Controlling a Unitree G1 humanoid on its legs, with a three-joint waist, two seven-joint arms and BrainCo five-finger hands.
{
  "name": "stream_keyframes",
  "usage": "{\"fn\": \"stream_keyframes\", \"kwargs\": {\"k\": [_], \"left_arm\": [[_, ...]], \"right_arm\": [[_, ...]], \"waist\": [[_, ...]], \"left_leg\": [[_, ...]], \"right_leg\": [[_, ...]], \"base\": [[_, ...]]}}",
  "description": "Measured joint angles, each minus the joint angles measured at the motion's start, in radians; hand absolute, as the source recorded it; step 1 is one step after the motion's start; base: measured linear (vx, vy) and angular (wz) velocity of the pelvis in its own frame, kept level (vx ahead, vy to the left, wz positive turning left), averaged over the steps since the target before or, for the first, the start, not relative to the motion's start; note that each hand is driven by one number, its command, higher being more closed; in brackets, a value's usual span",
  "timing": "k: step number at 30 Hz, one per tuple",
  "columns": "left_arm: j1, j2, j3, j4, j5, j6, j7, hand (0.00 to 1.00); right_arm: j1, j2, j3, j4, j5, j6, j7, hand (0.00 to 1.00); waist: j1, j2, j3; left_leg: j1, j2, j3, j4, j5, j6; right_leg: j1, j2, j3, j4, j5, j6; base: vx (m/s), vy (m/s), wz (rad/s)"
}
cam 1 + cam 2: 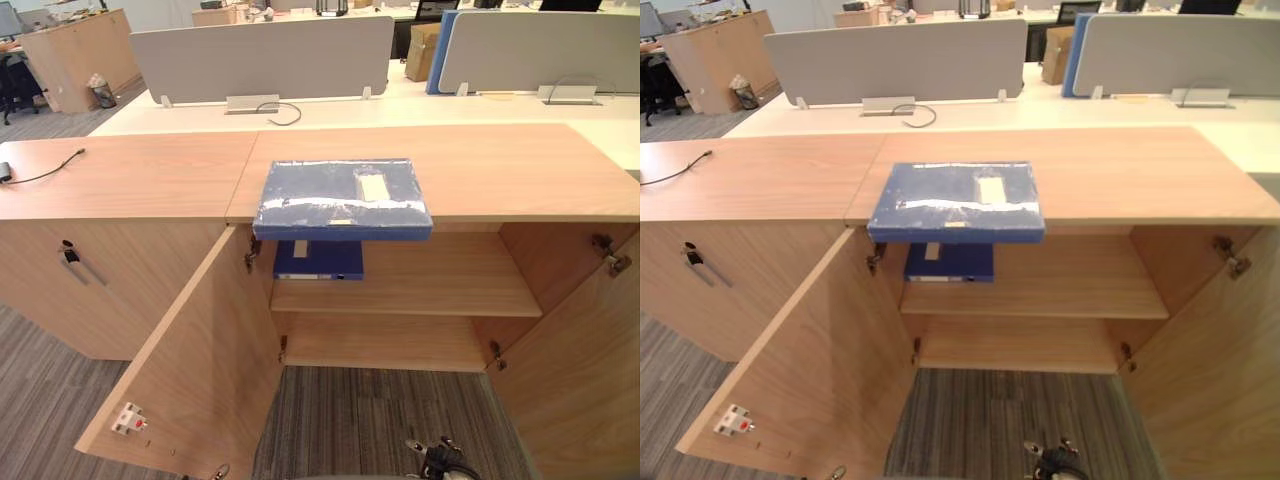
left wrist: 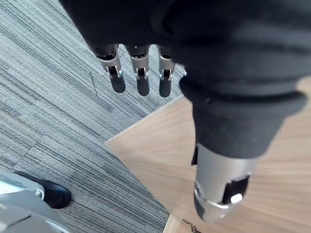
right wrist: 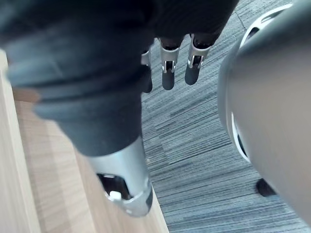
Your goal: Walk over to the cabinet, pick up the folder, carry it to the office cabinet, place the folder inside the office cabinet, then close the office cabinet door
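Observation:
A blue folder (image 1: 343,198) lies flat on the wooden cabinet top (image 1: 520,170), its front edge jutting out over the open compartment. A second blue folder (image 1: 318,259) lies on the upper shelf (image 1: 430,285) inside, at the left. Both cabinet doors stand wide open: the left door (image 1: 190,370) and the right door (image 1: 580,370). My left hand (image 2: 138,73) hangs low over the carpet beside the left door, fingers straight and empty. My right hand (image 3: 170,68) hangs by the right door in the same way, holding nothing.
A neighbouring cabinet with a closed door and metal handle (image 1: 75,262) stands to the left, a black cable (image 1: 45,170) on its top. Behind are a white desk and grey divider screens (image 1: 262,55). Grey carpet (image 1: 380,420) lies between the open doors.

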Motion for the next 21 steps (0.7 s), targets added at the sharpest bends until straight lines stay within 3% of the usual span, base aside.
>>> {"fn": "stream_keyframes", "kwargs": {"k": [2,3,4,5,6,7,10,13,16,18,20,21], "left_arm": [[0.01,0.002,0.01,0.0,0.011,-0.002,-0.001,0.0],[0.015,0.003,0.031,-0.001,0.011,-0.002,-0.002,0.0],[0.02,0.01,0.059,-0.006,0.01,-0.003,-0.003,0.0],[0.018,0.005,0.074,0.0,0.01,-0.001,-0.002,0.0],[0.027,-0.02,0.092,0.0,0.009,-0.001,-0.003,0.0],[0.028,-0.037,0.109,0.001,0.008,-0.001,-0.002,0.0],[0.028,-0.048,0.138,0.006,-0.014,-0.002,-0.001,0.0],[0.025,-0.039,0.143,0.017,-0.048,-0.002,0.002,0.0],[0.015,-0.036,0.142,0.016,-0.074,-0.002,0.012,0.0],[0.012,-0.034,0.14,0.015,-0.077,-0.002,0.013,0.0],[0.006,-0.027,0.117,0.012,-0.076,-0.003,0.014,0.0],[0.004,-0.024,0.109,0.012,-0.074,-0.003,0.014,0.0]], "right_arm": [[-0.003,0.014,-0.006,0.001,0.05,-0.002,-0.002,0.0],[-0.004,0.024,-0.005,0.002,0.058,-0.004,-0.004,0.0],[0.001,0.039,-0.003,0.004,0.067,-0.004,-0.004,0.0],[0.003,0.037,-0.001,0.009,0.07,-0.004,-0.004,0.0],[0.004,0.018,0.006,0.013,0.067,-0.003,-0.004,0.0],[0.004,0.009,0.01,0.012,0.061,-0.004,-0.006,0.0],[-0.003,-0.001,0.033,0.032,0.007,-0.004,-0.005,0.0],[-0.008,-0.005,0.034,0.075,0.002,-0.004,-0.007,0.0],[0.001,-0.008,0.03,0.101,0.007,-0.004,-0.017,0.0],[0.014,-0.004,0.029,0.101,0.009,-0.004,-0.02,0.0],[0.018,-0.006,0.014,0.107,0.014,-0.004,-0.024,0.0],[0.017,-0.006,0.007,0.11,0.018,-0.004,-0.024,0.0]], "waist": [[0.002,-0.006,0.003],[0.001,-0.024,0.002],[0.001,-0.063,-0.003],[0.001,-0.069,-0.005],[-0.005,-0.036,-0.021],[-0.01,-0.02,-0.027],[-0.01,-0.013,-0.03],[-0.006,-0.029,-0.025],[-0.004,-0.039,-0.014],[0.004,-0.042,-0.009],[0.009,-0.043,-0.005],[0.009,-0.043,-0.002]], "left_leg": [[0.001,0.047,0.0,0.036,-0.037,-0.036],[0.002,0.057,0.0,0.063,-0.058,-0.058],[0.004,0.047,-0.002,0.086,-0.079,-0.079],[0.005,0.057,-0.009,0.1,-0.095,-0.09],[0.001,0.096,-0.027,0.111,-0.106,-0.103],[0.0,0.123,-0.038,0.107,-0.108,-0.117],[-0.002,0.205,-0.09,0.076,-0.085,-0.164],[-0.043,0.238,-0.138,0.16,-0.081,-0.169],[-0.162,0.259,-0.121,0.455,-0.072,-0.16],[-0.21,0.268,-0.079,0.573,-0.105,-0.145],[-0.265,0.216,-0.028,0.584,-0.181,-0.139],[-0.269,0.195,-0.021,0.552,-0.187,-0.134]], "right_leg": [[0.006,0.048,0.008,-0.175,0.013,0.005],[0.0,0.05,-0.003,-0.252,0.071,-0.003],[-0.005,0.038,-0.009,-0.285,0.151,0.01],[-0.005,0.034,-0.013,-0.269,0.119,0.034],[0.002,0.072,-0.04,-0.267,0.093,0.016],[0.003,0.097,-0.059,-0.264,0.076,0.002],[0.016,0.182,-0.117,-0.272,0.03,-0.041],[0.049,0.22,-0.157,-0.293,0.002,-0.062],[0.147,0.251,-0.187,-0.362,0.001,-0.075],[0.18,0.257,-0.195,-0.389,0.002,-0.083],[0.187,0.249,-0.193,-0.403,0.001,-0.084],[0.187,0.246,-0.191,-0.403,0.001,-0.084]], "base": [[0.03,-0.23,-0.04],[0.07,-0.339,-0.04],[0.09,-0.382,-0.01],[0.15,-0.468,0.11],[0.13,-0.379,0.17],[0.17,-0.432,0.23],[0.15,-0.357,0.35],[0.15,-0.265,0.3],[0.17,-0.196,0.16],[0.13,-0.077,0.01],[0.09,0.05,-0.08],[0.12,0.133,-0.1]]}}
